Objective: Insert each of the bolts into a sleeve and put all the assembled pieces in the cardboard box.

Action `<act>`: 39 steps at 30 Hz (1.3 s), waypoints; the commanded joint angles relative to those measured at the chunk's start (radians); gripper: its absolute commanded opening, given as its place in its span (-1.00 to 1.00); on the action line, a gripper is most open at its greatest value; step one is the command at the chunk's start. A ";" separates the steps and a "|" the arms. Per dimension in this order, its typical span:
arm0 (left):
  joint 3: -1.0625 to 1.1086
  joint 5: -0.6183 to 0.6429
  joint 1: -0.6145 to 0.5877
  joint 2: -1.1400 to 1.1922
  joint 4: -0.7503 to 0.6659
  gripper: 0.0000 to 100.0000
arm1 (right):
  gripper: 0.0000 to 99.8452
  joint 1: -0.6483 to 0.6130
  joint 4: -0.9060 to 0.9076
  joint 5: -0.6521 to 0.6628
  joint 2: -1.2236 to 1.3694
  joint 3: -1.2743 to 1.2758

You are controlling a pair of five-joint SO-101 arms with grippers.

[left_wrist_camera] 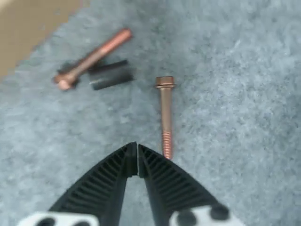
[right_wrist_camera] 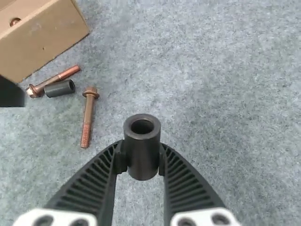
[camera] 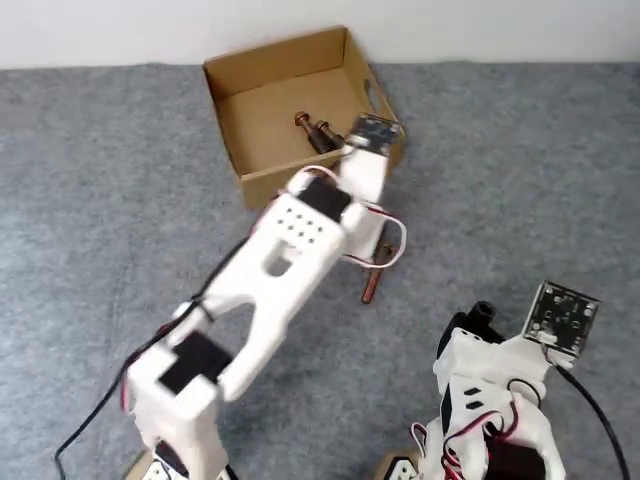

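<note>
Gripping a dark sleeve (right_wrist_camera: 142, 141) between both fingers, the right gripper (right_wrist_camera: 141, 154) holds it with its open end facing the wrist camera, above grey carpet (right_wrist_camera: 225, 70). The left gripper (left_wrist_camera: 137, 153) has its fingers pressed together with nothing between them, the tips just beside the threaded end of a copper bolt (left_wrist_camera: 165, 117) lying on the carpet. Farther off, a second bolt (left_wrist_camera: 91, 59) lies against a loose sleeve (left_wrist_camera: 110, 75), near the cardboard box (camera: 265, 85), which holds at least two assembled pieces (camera: 315, 130).

Shiny coppery metal bolt (left_wrist_camera: 164, 117), matt dark sleeve (right_wrist_camera: 141, 153), rough grey carpet (right_wrist_camera: 235, 70), cardboard box (right_wrist_camera: 42, 42)
</note>
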 commanded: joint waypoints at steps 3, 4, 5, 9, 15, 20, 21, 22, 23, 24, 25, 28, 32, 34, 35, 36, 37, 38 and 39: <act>-0.294 0.018 0.014 0.192 0.112 -0.79 | -0.98 0.012 -0.018 -0.006 -0.002 -0.003; -0.341 0.018 0.012 0.230 0.132 -0.78 | -0.98 0.012 -0.018 -0.006 -0.002 -0.002; -0.387 0.015 0.012 0.273 0.153 -0.77 | -0.98 0.012 -0.018 -0.006 -0.002 -0.002; -0.584 0.014 0.017 0.442 0.238 -0.77 | -0.98 0.012 -0.018 -0.006 -0.002 0.000; -0.898 0.014 0.012 0.678 0.347 -0.77 | -0.98 0.012 -0.018 -0.006 -0.002 0.002; -1.135 0.014 0.012 0.806 0.390 -0.77 | -0.98 0.012 -0.019 -0.006 -0.002 0.002; -1.167 0.012 0.012 0.825 0.391 -0.77 | -0.98 0.012 -0.019 -0.006 -0.002 0.002; -1.191 0.012 0.012 0.842 0.393 -0.77 | -0.98 0.012 -0.019 -0.006 -0.002 0.002; -1.207 0.012 0.012 0.859 0.393 -0.77 | -0.98 0.012 -0.019 -0.006 -0.002 0.002; -1.214 0.012 0.012 0.872 0.393 -0.77 | -0.98 0.012 -0.019 -0.006 -0.002 0.002; -1.214 0.012 0.012 0.884 0.393 -0.76 | -0.98 0.012 -0.019 -0.006 -0.002 0.002; -1.213 0.012 0.012 0.916 0.396 -0.69 | -0.98 0.012 -0.019 -0.006 -0.002 0.002; -1.213 0.012 0.011 0.942 0.397 -0.68 | -0.98 0.012 -0.019 -0.006 -0.002 0.002; -1.213 0.012 0.011 0.942 0.397 -0.68 | -0.98 0.012 -0.019 -0.006 -0.002 0.002; -1.213 0.012 0.011 0.942 0.397 -0.68 | -0.98 0.012 -0.019 -0.006 -0.002 0.002; -1.213 0.012 0.011 0.942 0.397 -0.69 | -0.98 0.012 -0.019 -0.006 -0.002 0.002; -1.213 0.012 0.011 0.942 0.397 -0.72 | -0.98 0.012 -0.019 -0.006 -0.002 0.002; -1.213 0.012 0.011 0.942 0.397 -0.77 | -0.98 0.012 -0.019 -0.006 -0.002 0.002; -1.213 0.012 0.011 0.942 0.397 -0.84 | -0.98 0.012 -0.019 -0.006 -0.002 0.003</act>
